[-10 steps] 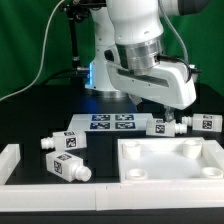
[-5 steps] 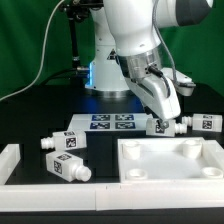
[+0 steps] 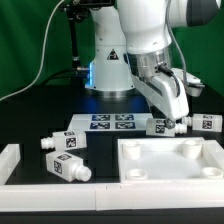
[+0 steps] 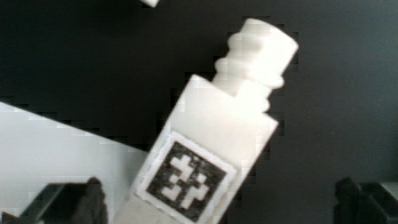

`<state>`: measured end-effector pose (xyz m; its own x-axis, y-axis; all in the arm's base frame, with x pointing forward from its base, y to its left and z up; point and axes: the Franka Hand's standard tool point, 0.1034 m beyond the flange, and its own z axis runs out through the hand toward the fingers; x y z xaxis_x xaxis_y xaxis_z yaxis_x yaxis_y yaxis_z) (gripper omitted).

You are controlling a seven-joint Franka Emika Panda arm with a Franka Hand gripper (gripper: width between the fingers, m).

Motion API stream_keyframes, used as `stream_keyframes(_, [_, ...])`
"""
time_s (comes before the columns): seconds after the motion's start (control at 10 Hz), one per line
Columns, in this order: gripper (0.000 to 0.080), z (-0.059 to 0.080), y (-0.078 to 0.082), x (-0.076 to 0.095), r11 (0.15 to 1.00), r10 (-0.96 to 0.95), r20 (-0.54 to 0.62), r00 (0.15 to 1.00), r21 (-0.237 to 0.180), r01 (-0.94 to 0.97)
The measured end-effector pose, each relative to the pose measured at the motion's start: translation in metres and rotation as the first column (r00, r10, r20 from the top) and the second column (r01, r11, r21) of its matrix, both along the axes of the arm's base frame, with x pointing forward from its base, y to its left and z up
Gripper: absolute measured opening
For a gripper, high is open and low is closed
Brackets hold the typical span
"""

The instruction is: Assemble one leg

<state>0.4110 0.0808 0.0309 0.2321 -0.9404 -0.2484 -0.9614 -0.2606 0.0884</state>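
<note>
Several white legs with tag markers lie on the black table. One leg (image 3: 158,127) lies just beyond the far edge of the tabletop (image 3: 170,160), and another leg (image 3: 204,122) lies to its right in the exterior view. My gripper (image 3: 171,117) hangs right over the first one. In the wrist view this leg (image 4: 222,130) lies between my two dark fingertips (image 4: 71,205), its peg pointing away. My gripper (image 4: 217,205) is open and holds nothing. Two more legs (image 3: 62,142) (image 3: 68,168) lie at the exterior view's left.
The marker board (image 3: 108,122) lies behind the tabletop, beside the leg under my gripper, and shows in the wrist view (image 4: 54,140). A white rail (image 3: 8,165) runs along the exterior view's left and front. The robot base stands at the back.
My wrist has turned and the gripper has moved toward the exterior view's right and lower, ending over the leg behind the tabletop. No part has moved.
</note>
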Motion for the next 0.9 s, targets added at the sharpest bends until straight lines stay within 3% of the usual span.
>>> stream_keyframes(0.3, [0.0649, -0.022, -0.007, -0.016, 0.997, -0.066, 0.009, 0.998, -0.048, 0.067])
stream_keyframes(0.5, [0.0649, -0.024, -0.009, -0.014, 0.995, -0.070, 0.024, 0.997, -0.062, 0.072])
stream_keyframes(0.6, [0.0509, -0.024, -0.009, -0.014, 0.995, -0.070, 0.023, 0.997, -0.063, 0.072])
stream_keyframes(0.7, [0.0509, -0.025, -0.009, -0.014, 0.995, -0.070, 0.023, 0.997, -0.063, 0.072])
stream_keyframes(0.8, [0.0369, -0.025, -0.009, -0.015, 0.996, -0.070, 0.023, 0.997, -0.063, 0.071])
stream_keyframes(0.9, [0.0282, -0.024, -0.010, -0.013, 0.997, -0.049, 0.027, 0.998, -0.062, 0.050])
